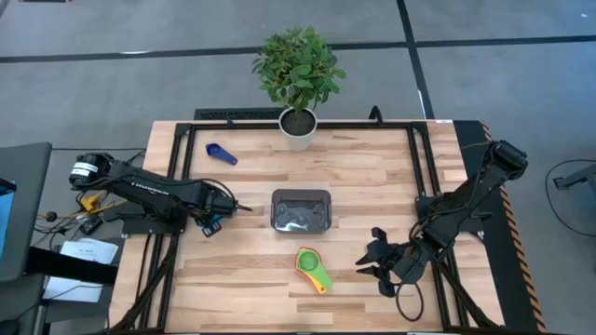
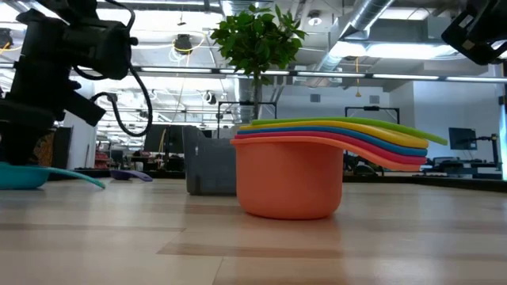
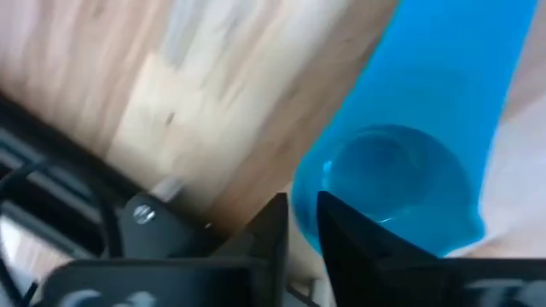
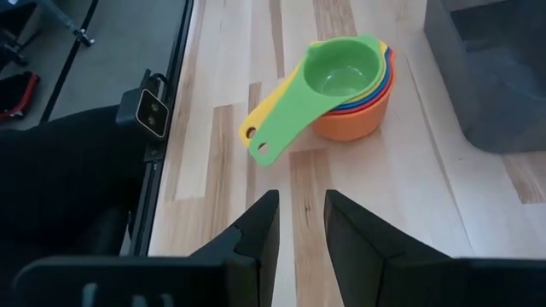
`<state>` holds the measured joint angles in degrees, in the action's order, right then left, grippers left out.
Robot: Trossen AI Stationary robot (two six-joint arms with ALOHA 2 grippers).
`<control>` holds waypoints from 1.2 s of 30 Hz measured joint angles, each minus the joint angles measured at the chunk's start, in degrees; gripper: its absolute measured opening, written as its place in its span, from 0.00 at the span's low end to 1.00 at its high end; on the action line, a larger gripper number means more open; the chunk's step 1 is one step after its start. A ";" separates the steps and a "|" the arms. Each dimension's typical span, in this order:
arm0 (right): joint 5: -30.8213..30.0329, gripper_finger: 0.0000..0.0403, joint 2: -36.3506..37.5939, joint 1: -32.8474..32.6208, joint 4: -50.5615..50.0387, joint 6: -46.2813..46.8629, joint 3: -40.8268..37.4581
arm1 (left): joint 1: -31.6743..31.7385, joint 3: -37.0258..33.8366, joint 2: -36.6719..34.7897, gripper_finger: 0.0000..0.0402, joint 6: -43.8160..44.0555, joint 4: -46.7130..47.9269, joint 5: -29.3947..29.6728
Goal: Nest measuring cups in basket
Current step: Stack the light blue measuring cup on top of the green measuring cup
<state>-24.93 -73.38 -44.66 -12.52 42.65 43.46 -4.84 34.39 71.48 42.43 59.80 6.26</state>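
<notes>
A light blue measuring cup (image 3: 401, 170) rests on the table at the left (image 2: 24, 176). My left gripper (image 1: 212, 223) points down over it and is closing on its rim. A dark blue cup (image 1: 221, 154) lies at the far left. Several cups sit nested, green on top and orange at the bottom (image 4: 350, 81), on the table just near of the dark grey basket (image 1: 300, 209). My right gripper (image 4: 301, 226) hovers to the right of that stack (image 1: 314, 268), slightly open, with nothing between its fingers. My left gripper comes from above, pointing down, onto the bowl rim (image 3: 309, 181) of the light blue cup. One finger (image 3: 341, 239) stands over the bowl's inside and the other (image 3: 275, 226) outside the wall. The cup's bottom rests on the table.
A white pot with a green plant (image 1: 298, 128) stands at the far edge, behind the basket. Black frame rails run along the table's left and right sides. Bare wood lies between the basket and both arms.
</notes>
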 joint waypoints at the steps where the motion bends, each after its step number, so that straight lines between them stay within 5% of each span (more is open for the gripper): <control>1: 0.00 0.29 0.00 0.00 -0.27 0.16 0.00 | 0.00 0.00 0.00 0.10 -0.97 -0.74 -0.53; 4: 0.00 0.29 0.00 0.00 -0.73 0.46 0.00 | 0.00 0.01 -0.01 0.02 -3.91 -2.96 -1.99; 13: 0.79 0.29 0.00 0.00 -0.71 1.05 0.02 | -0.39 2.13 -0.02 0.01 -6.78 -4.77 -3.95; 26: -1.22 0.29 0.00 -1.17 -1.39 1.97 0.02 | -10.72 21.42 0.11 0.00 -10.42 -3.94 -0.17; 36: -3.96 0.29 0.91 -3.74 -2.24 4.81 0.02 | -13.15 37.37 15.65 0.00 -17.35 -4.26 1.94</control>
<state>-28.89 -72.47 -48.40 -14.76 47.47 43.48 -17.99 71.76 87.13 25.08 55.54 8.20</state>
